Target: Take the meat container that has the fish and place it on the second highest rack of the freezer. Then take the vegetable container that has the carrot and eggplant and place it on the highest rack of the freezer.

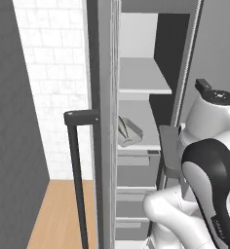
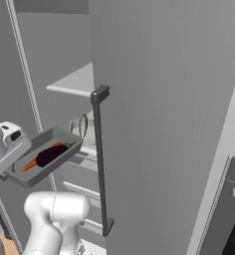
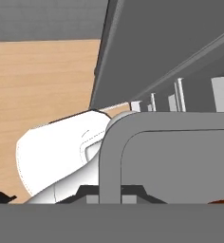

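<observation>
The end effector [image 2: 12,149] is gripping the rim of a grey tray [image 2: 64,158], holding it level in front of the open freezer [image 2: 154,124]. The carrot [image 2: 29,165] and eggplant [image 2: 51,154] are lying in it. The fish [image 1: 123,127] is resting on the lower shelf [image 1: 139,146], below the top shelf [image 1: 141,78].

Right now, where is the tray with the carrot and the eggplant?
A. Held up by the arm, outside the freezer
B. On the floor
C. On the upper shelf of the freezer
A: the tray with the carrot and eggplant hangs at the arm's end, short of the upper shelf.
</observation>
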